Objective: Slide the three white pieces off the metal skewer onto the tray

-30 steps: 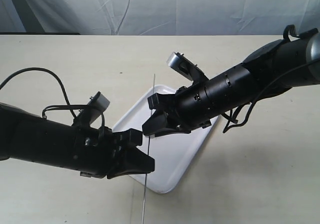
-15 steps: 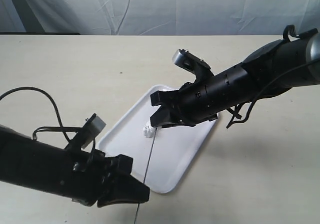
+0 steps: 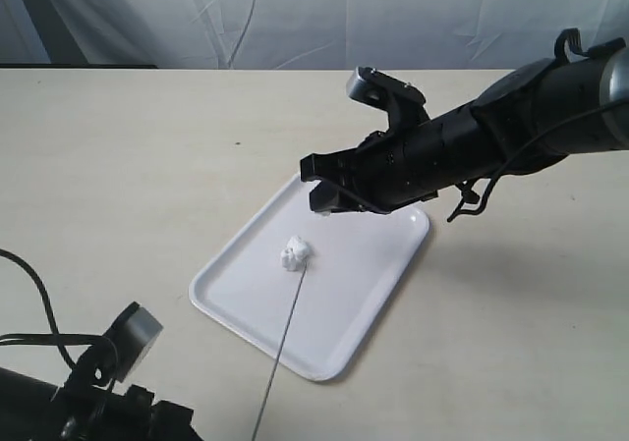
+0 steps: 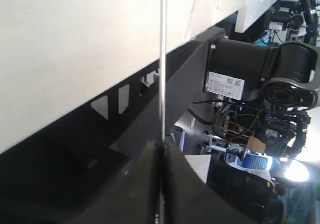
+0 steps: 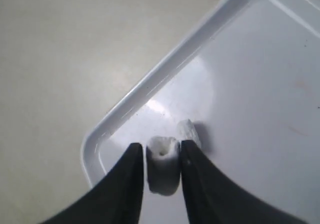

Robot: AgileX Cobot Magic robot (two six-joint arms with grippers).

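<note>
Two white pieces [image 3: 294, 253] lie in a small cluster on the tray [image 3: 364, 284]. The metal skewer [image 3: 280, 353] slants from that cluster down to the bottom edge of the exterior view; whether its tip still touches them I cannot tell. My left gripper [image 4: 161, 151] is shut on the skewer [image 4: 161, 59]; in the exterior view it is cut off at the bottom left. My right gripper [image 3: 319, 197] hovers above the tray's far side, open a piece's width. It holds one white piece [image 5: 162, 169]; I see another [image 5: 189, 131] beyond it.
The tray [image 5: 260, 74] sits diagonally on a beige table [image 3: 147, 166] with a grey cloth backdrop behind. The left arm's camera block [image 3: 133, 333] and cable stand at the bottom left. The right arm [image 3: 511, 127] stretches in from the right.
The left arm pulled back to the bottom left, drawing the skewer with it. The white pieces came off, two onto the tray and one held in the right gripper. The right gripper drew back to the right.
</note>
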